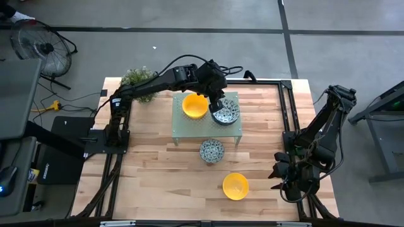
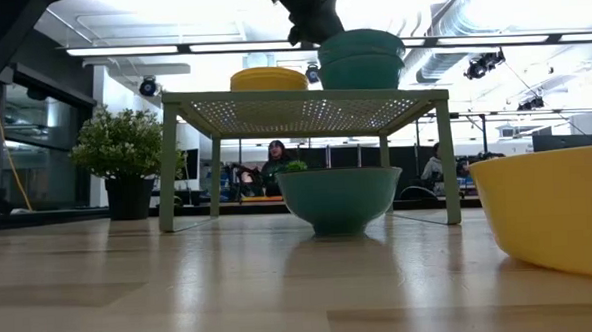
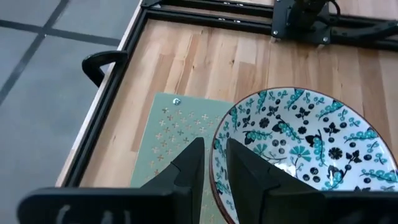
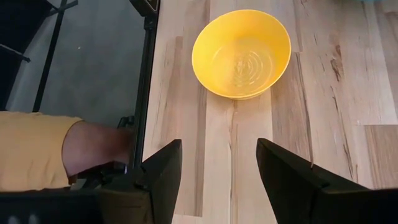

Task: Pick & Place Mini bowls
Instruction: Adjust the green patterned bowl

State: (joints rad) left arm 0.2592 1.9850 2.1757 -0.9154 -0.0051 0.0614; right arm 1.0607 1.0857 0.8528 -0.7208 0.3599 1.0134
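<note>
A pale green perforated stand [image 1: 183, 129] carries a yellow mini bowl [image 1: 195, 106] and a patterned mini bowl [image 1: 226, 113]. In the low view the patterned bowl [image 2: 361, 45] sits nested on another teal-sided bowl [image 2: 362, 75]. My left gripper [image 1: 216, 104] reaches over the stand and is shut on the top patterned bowl [image 3: 298, 143]. On the table in front of the stand are a second patterned bowl [image 1: 212, 151] and a yellow bowl [image 1: 235, 186]. My right gripper [image 4: 217, 165] waits open near the table's right edge, a little short of that yellow bowl [image 4: 241, 53]. My left gripper pinches the top patterned bowl by its rim [image 3: 216, 146], on the side toward the yellow bowl. One finger [image 3: 249, 171] is inside the bowl and the other [image 3: 189, 165] outside. The fingers come from above, pointing down. The bowl sits upright, nested on the bowl below it.
A small leafy plant [image 1: 139, 79] stands at the table's far left corner, beside the left arm. A black frame rail [image 1: 285, 113] runs along the table's right side. A person's arm in a yellow sleeve [image 4: 37, 149] shows just past the table's edge. Bare wood lies left of the stand.
</note>
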